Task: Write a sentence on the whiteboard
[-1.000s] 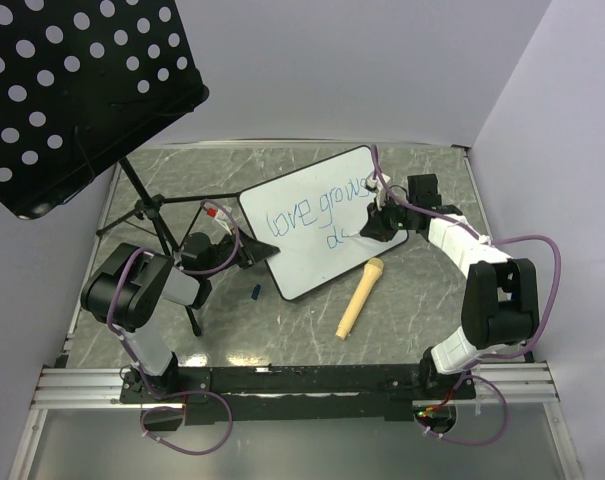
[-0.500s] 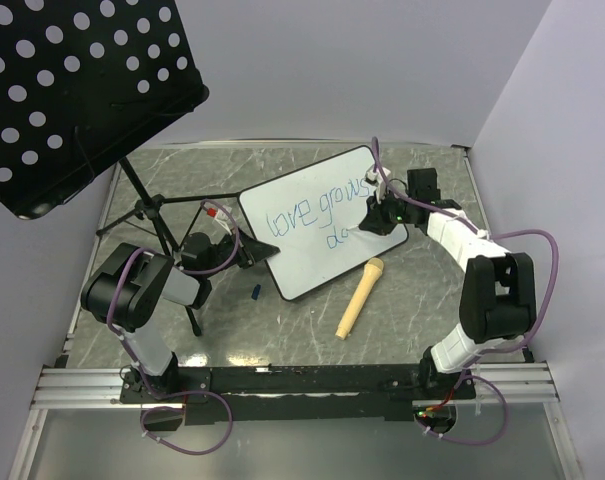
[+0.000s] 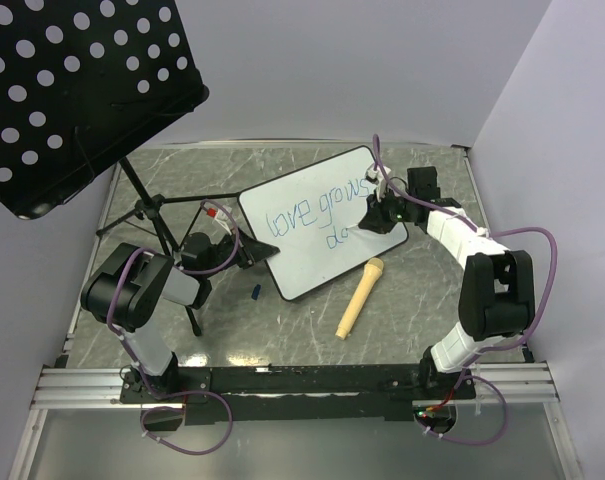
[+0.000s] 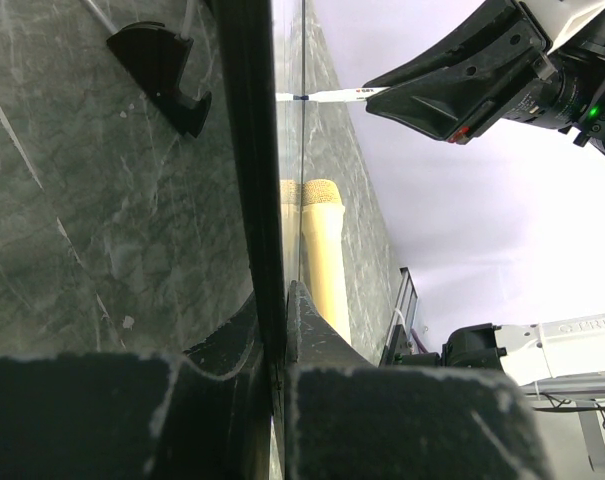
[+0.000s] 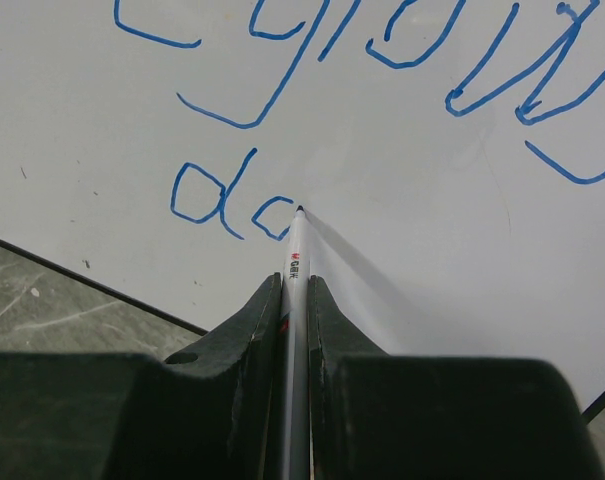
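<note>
The whiteboard [image 3: 307, 240] lies tilted in the middle of the table, its black rim [image 4: 250, 190] seen edge-on in the left wrist view. My left gripper [image 3: 250, 252] is shut on its near-left edge. The sentence [image 3: 307, 212] reads "love grows" in blue, with "d" and a part-made letter [image 5: 227, 200] on a second line below. My right gripper [image 5: 295, 285] is shut on a thin white marker [image 5: 296, 262]. The marker's tip touches the board at the upper end of that last letter. The top view shows my right gripper [image 3: 370, 220] over the board's right part.
A tan microphone [image 3: 360, 297] lies just in front of the board's near-right edge. A small blue cap [image 3: 254, 292] sits by the board's near-left corner. A black perforated music stand panel [image 3: 72, 90] overhangs the left side, its tripod [image 3: 157, 215] beside my left arm.
My right gripper and the marker have shifted slightly toward the far side over the second line. The left gripper and the board have stayed put.
</note>
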### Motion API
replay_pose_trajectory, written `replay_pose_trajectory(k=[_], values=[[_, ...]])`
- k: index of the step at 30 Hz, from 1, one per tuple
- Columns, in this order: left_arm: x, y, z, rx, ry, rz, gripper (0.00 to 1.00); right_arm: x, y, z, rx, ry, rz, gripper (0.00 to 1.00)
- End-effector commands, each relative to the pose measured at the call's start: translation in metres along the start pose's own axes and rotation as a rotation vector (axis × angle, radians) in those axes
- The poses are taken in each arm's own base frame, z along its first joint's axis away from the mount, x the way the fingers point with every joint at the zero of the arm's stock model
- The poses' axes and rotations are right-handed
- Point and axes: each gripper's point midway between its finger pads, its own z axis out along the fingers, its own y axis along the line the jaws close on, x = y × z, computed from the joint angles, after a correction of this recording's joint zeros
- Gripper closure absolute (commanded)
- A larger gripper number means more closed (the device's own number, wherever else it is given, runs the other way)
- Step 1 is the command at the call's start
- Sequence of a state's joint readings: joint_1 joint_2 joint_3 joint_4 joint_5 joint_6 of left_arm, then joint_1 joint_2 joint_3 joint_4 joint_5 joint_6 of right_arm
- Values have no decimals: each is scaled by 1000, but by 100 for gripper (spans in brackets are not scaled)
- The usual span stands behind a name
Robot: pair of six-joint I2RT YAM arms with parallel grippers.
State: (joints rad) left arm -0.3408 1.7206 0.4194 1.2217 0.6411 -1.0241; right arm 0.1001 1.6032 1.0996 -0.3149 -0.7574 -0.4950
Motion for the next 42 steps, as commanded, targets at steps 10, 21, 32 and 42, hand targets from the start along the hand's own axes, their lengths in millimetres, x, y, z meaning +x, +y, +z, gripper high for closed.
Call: replay_pose_trajectory(k=[10, 21, 32, 42], values=[[-29, -58, 2, 217, -83, 239, 99, 8, 4, -8, 14, 15, -60, 100], [-28, -58, 1, 214, -81, 242, 99, 21, 7, -15, 20, 34, -56, 100], [-29, -59, 1, 217, -81, 244, 99, 10, -2, -27, 39, -9, -44, 100], [-29, -59, 1, 218, -82, 242, 99, -39, 2, -39, 30, -133, -80, 100]])
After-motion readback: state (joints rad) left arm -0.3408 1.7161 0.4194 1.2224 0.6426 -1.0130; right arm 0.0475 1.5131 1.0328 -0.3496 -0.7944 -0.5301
